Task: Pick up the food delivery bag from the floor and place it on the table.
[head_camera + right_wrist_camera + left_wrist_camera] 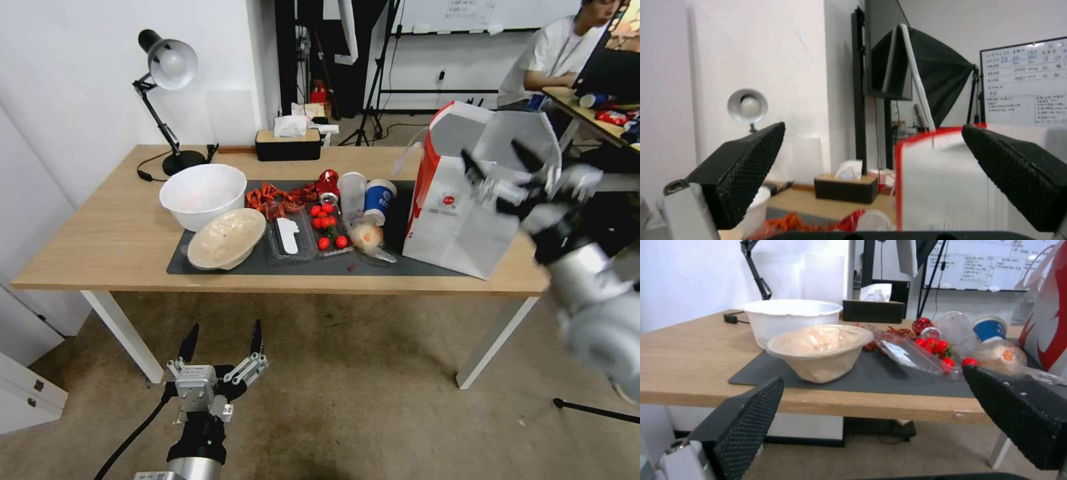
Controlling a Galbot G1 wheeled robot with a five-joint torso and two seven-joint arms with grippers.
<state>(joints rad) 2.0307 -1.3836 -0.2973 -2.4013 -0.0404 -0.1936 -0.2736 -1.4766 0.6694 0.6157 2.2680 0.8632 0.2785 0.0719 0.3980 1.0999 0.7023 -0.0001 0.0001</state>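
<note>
1. The large white paper food delivery bag with red sides and a small round red logo (467, 200) stands upright on the right end of the light-wood table on white legs (100, 233). Its base rests partly on the dark grey mat (400, 263) and partly on bare wood near the front right corner.
2. The right gripper (507, 175) is raised beside the bag's upper front face. Its jaws are spread apart and hold nothing. In the right wrist view the bag's red-edged top (933, 140) lies between the two black textured fingers (742, 166) without touching them.
3. The left gripper (223, 343) hangs low over the brown-grey stained floor (373, 400) in front of the table, jaws open and empty, taking no part in the work.
4. Judged from this layout, the placement is essentially complete and the step in hand is the release and clearance of the right arm.
5. To do this well, the jaws should stay fully open and the gripper should draw straight back, away from the bag's rim and its white strap handle (410, 150). A snagged strap or edge could tip the tall bag.
6. The clear plastic cup (351, 190) and the blue paper cup (379, 199) stand just beside the bag's red side, so any sideways push on the bag should be avoided.
7. The bag sits close to the table's front edge, so contact that drives it forward should also be avoided.
</note>
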